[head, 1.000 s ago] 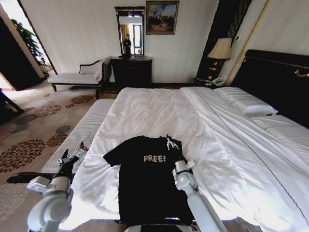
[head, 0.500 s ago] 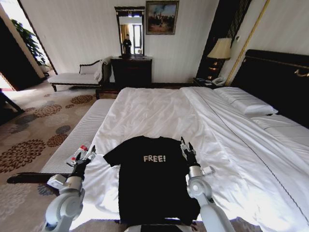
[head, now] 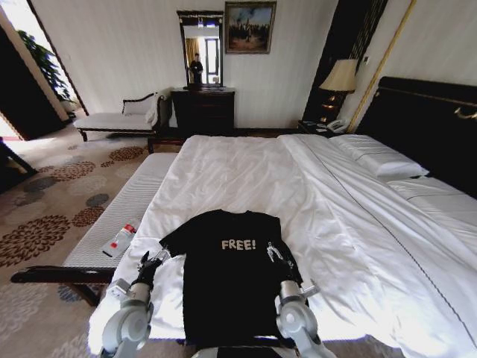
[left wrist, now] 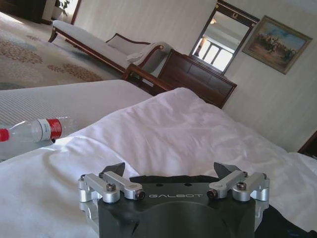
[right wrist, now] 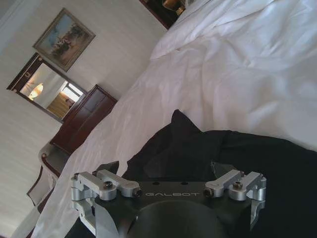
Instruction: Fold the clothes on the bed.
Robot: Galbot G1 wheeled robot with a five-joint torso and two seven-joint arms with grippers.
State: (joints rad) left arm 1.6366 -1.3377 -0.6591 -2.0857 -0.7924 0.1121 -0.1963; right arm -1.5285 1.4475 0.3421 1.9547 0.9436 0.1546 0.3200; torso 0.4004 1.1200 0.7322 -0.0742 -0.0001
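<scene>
So both arms have pulled back toward the robot over the last second: the right gripper (head: 277, 253) was up by the collar side of the T-shirt (head: 227, 280) and has slid down to sit over the shirt's right edge below the shoulder, and the left gripper (head: 151, 261) came in from out over the bench (head: 112, 216) to hover just beside the left sleeve. The shirt itself hasn't budged; it's lying flat, FREE! side up, at the near end of the bed (head: 238, 171), only the right sleeve folded in yet. Both sets of jaws are spread wide with nothing in them, which the wrist views show pretty clearly. It reads like the robot's lining up on either side of the shirt for the next grab, so the folding has basically just begun. The water bottle (head: 119, 239) is on the bench, off to the left.
</scene>
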